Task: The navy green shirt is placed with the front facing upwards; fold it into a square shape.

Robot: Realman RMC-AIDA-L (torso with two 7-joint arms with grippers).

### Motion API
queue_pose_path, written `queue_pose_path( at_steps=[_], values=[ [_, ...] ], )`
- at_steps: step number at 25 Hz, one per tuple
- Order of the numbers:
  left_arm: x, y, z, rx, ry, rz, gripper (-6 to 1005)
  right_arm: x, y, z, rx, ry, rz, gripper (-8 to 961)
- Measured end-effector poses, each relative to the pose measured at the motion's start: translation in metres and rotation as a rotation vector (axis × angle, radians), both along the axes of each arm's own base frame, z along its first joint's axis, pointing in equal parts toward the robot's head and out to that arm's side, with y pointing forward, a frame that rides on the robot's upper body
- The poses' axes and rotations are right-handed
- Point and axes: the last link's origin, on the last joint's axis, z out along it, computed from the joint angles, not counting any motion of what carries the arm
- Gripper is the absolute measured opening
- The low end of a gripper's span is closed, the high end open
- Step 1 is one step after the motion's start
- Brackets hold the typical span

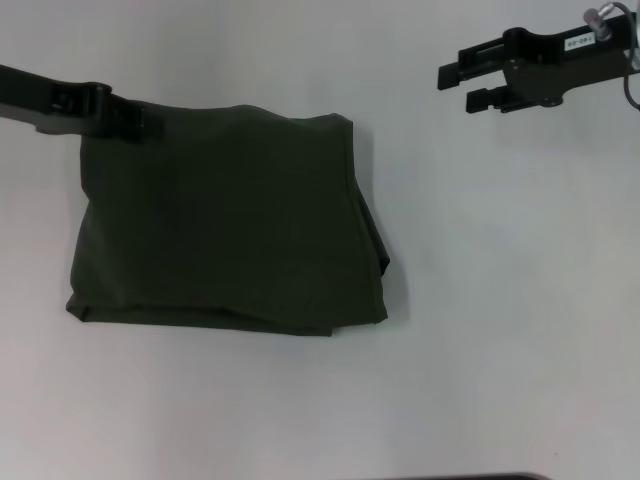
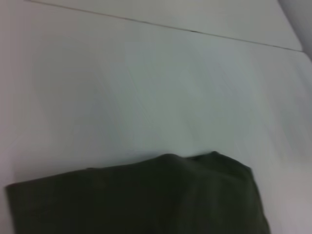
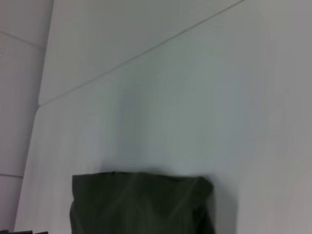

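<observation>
The navy green shirt (image 1: 225, 225) lies folded into a rough rectangle on the white table, plain green side up, with layered edges along its right and near sides. No lettering shows. My left gripper (image 1: 122, 118) is at the shirt's far left corner, hovering well above the cloth. My right gripper (image 1: 458, 86) hovers open over bare table at the far right, well away from the shirt and holding nothing. Both wrist views show an edge of the folded shirt (image 2: 146, 200) (image 3: 141, 204) lying flat.
The white table (image 1: 500, 300) stretches around the shirt on every side. A seam line (image 2: 195, 31) crosses its far part. A dark edge (image 1: 460, 477) shows at the near border of the head view.
</observation>
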Motion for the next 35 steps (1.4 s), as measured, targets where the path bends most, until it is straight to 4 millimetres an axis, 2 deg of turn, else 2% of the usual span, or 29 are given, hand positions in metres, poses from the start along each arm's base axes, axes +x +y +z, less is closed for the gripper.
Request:
queue_pose_path(
  at_steps=[8, 14, 21, 28, 35],
  values=[
    [0.027, -0.002, -0.018, -0.087, -0.051, -0.057, 342, -0.007, 0.003, -0.003, 0.005, 0.013, 0.011, 642],
    [0.037, 0.003, -0.021, -0.09, -0.053, -0.072, 342, -0.018, 0.0, -0.021, -0.031, 0.045, 0.021, 641],
    [0.021, 0.006, -0.004, -0.006, -0.069, -0.01, 343, -0.033, 0.0, -0.043, -0.067, 0.037, 0.044, 643],
    [0.006, 0.004, 0.011, 0.051, -0.088, 0.029, 344, -0.024, 0.005, -0.057, -0.021, -0.007, -0.016, 643],
    [0.002, 0.003, 0.015, 0.068, -0.095, 0.038, 345, -0.017, 0.009, -0.074, 0.063, 0.006, -0.094, 642]
  ],
)
